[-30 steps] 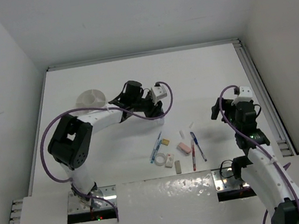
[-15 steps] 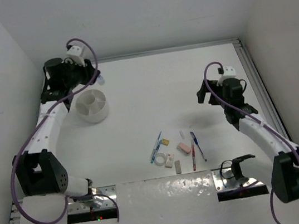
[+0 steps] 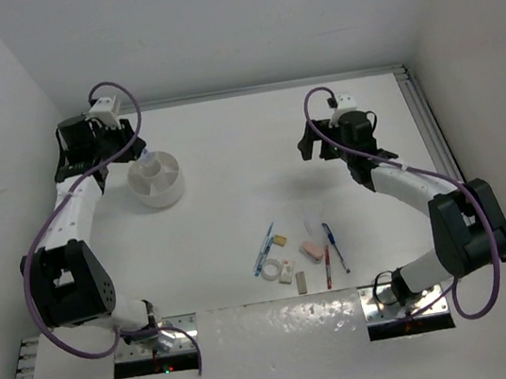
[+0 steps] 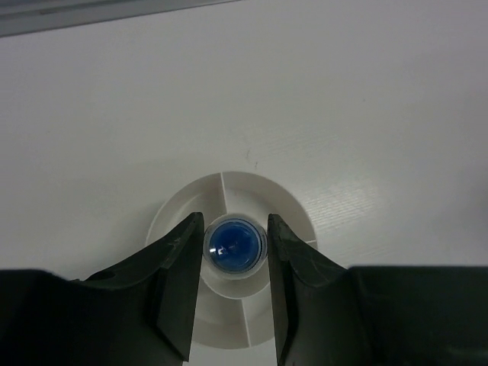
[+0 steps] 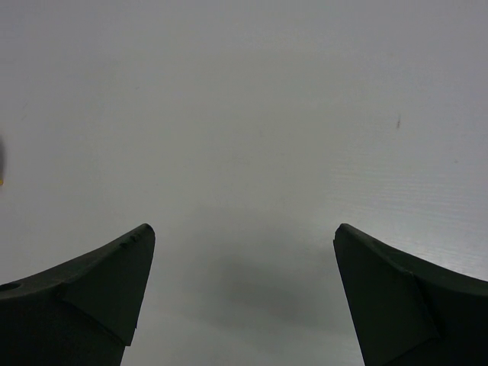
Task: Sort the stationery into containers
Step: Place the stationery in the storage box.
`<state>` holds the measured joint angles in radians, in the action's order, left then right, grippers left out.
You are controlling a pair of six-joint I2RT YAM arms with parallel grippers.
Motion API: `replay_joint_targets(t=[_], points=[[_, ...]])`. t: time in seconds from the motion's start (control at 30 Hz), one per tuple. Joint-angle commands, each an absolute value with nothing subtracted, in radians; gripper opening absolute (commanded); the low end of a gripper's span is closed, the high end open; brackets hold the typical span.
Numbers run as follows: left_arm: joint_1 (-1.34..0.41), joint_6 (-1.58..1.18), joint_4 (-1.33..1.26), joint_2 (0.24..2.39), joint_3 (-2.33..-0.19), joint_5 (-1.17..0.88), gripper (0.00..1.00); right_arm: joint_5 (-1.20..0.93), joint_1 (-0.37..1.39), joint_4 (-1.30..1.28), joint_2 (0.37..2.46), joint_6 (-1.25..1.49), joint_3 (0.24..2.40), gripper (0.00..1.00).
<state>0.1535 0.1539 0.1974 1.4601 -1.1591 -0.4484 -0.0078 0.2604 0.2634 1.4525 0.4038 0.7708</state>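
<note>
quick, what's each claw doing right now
left claw: shut on the blue-capped bottle, over the white tub
right claw: open, holding nothing

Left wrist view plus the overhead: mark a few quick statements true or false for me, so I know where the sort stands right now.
1. The left gripper is shut on the blue-capped bottle. True.
2. The bottle hangs over the white tub, about where its dividers meet. True.
3. The right gripper is holding a pen. False: its jaws stand wide open with nothing between them, over bare table.
4. The pens lie inside the tub. False: a blue pen and the red pen lie on the table, well apart from the tub.
</note>
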Motion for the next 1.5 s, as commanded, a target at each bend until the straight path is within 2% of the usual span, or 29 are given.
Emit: replay_joint_targets(t=[0.0,0.33,0.4,0.43,0.5,0.53,0.67,0.9,1.03,1.13,1.27,1.3,1.4,1.47], points=[[0.170,0.184,0.166,1.483,-1.169,-0.483,0.00,-0.031,0.271,0.318,1.469,0.416,0.828,0.99],[0.169,0.284,0.129,1.520,-1.062,-0.499,0.00,-0.011,0.278,0.299,1.468,0.410,0.813,0.99],[0.164,0.311,0.074,1.520,-1.034,-0.497,0.09,-0.008,0.278,0.293,1.471,0.397,0.815,0.99],[0.161,0.324,0.055,1.520,-1.010,-0.500,0.24,-0.008,0.278,0.293,1.473,0.396,0.816,0.99],[0.140,0.374,0.017,1.528,-0.994,-0.508,0.32,-0.008,0.278,0.291,1.480,0.393,0.819,0.99],[0.124,0.380,0.018,1.534,-0.985,-0.505,0.39,-0.008,0.278,0.291,1.483,0.393,0.825,0.99],[0.123,0.347,-0.060,1.543,-0.997,-0.473,0.49,-0.012,0.278,0.276,1.488,0.391,0.839,0.99],[0.130,0.498,0.051,1.493,-1.055,-0.552,0.61,-0.008,0.284,0.236,1.468,0.361,0.839,0.99],[0.127,0.538,0.040,1.413,-1.066,-0.583,0.75,-0.005,0.288,0.180,1.456,0.357,0.842,0.99],[0.094,0.549,0.032,1.344,-1.080,-0.614,0.82,0.031,0.291,0.143,1.421,0.360,0.819,0.99],[-0.056,0.594,0.112,1.263,-1.077,-0.563,0.82,0.144,0.293,0.063,1.355,0.402,0.778,0.99],[-0.092,0.583,0.144,1.253,-1.078,-0.533,0.71,0.184,0.295,0.029,1.338,0.413,0.766,0.96],[-0.294,0.551,0.282,1.265,-1.072,-0.497,0.46,0.201,0.293,-0.033,1.273,0.437,0.716,0.72],[-0.362,0.519,0.330,1.285,-1.059,-0.511,0.46,0.201,0.295,-0.066,1.227,0.465,0.684,0.67]])
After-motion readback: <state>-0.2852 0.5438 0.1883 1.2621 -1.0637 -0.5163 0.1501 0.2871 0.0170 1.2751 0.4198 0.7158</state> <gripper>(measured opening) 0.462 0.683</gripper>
